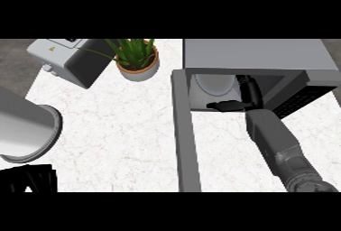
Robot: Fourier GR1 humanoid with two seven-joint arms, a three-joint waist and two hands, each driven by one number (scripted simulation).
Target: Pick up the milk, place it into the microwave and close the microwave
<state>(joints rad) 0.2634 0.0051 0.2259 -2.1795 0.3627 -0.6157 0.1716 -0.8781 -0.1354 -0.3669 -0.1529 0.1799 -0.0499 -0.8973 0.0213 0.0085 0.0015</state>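
The grey microwave (256, 54) stands at the back right with its door (186, 135) swung out toward me and seen edge-on. My right forearm reaches into the open cavity, and my right hand (228, 106) shows as a dark shape just inside the opening. A pale rounded shape (216, 85) lies deeper in the cavity, beside the hand; whether it is the milk or the microwave's plate I cannot tell. No milk carton shows on the counter. My left hand (30, 178) rests open at the lower left edge, fingers up.
A large metal pot (23, 131) lies at the left edge. A grey appliance (73, 58) and a potted plant (136, 58) stand at the back left. White marble counter (117, 131) stretches between the pot and the door.
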